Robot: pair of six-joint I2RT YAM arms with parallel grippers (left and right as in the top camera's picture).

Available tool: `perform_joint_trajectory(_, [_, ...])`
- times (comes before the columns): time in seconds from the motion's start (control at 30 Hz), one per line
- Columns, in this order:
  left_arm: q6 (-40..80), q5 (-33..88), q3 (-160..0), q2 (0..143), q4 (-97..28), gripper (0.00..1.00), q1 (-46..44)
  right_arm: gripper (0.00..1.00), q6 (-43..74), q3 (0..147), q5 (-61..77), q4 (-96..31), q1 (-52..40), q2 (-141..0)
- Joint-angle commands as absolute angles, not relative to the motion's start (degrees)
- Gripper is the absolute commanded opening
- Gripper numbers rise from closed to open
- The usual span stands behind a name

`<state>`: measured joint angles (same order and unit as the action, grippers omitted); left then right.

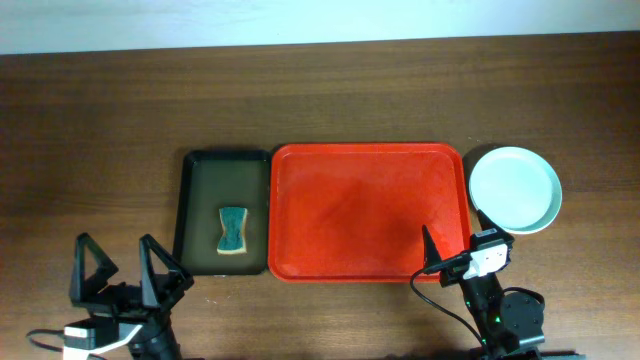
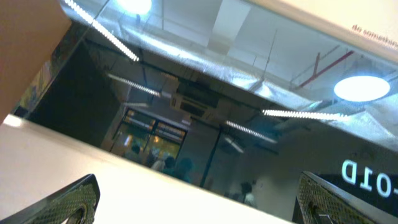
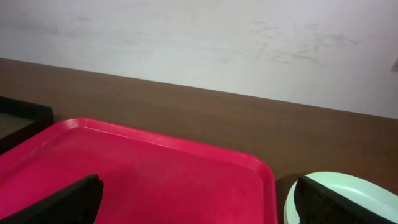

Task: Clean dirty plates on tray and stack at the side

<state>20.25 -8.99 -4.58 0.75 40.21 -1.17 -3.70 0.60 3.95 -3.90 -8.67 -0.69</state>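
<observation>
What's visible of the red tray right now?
The red tray is a large bright red rectangle, plastic-looking, with rounded corners and a low raised rim. It lies flat on the wooden table, its surface bare. The dark tray sits against its left edge; a pale mint plate sits just off its right edge, contact unclear. The open right pincer hangs over its near right corner.

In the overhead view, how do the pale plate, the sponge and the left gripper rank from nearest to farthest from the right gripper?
From the right gripper:
1. pale plate, close by, right of the red tray.
2. sponge, in the dark tray, left of the red tray.
3. left gripper, far left, at the near edge of the view.
</observation>
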Motion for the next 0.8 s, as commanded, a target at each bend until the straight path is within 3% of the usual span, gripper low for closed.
perform_joint_trajectory(0.0, [20.3,-7.3,-0.5,0.3,43.2,0.99,-1.3,0.98,-4.1,0.3,3.8,-4.3,-9.0,-0.3])
perform_joint_trajectory(0.13, [20.3,-4.6,-0.5,0.3,40.4,0.99,0.6,0.98,-4.1,0.3,3.8,-4.3,-9.0,-0.3])
perform_joint_trajectory(0.23, [20.4,-2.2,-0.5,0.3,31.2,0.99,1.9,0.98,-4.1,0.3,3.8,-4.3,-9.0,-0.3])
perform_joint_trajectory(0.43, [19.7,-2.3,-0.5,0.3,-5.0,0.99,1.9,0.98,-4.1,0.3,3.9,-4.3,-9.0,-0.3])
perform_joint_trajectory(0.6, [5.5,-0.6,-0.5,0.3,-4.8,0.99,-1.1,0.98,-4.1,0.3,3.8,-4.3,-9.0,-0.3])
perform_joint_trajectory(0.77, [1.3,-0.6,-0.5,0.3,-4.9,0.99,-2.2,0.98,-4.1,0.3,3.8,-4.3,-9.0,-0.3])
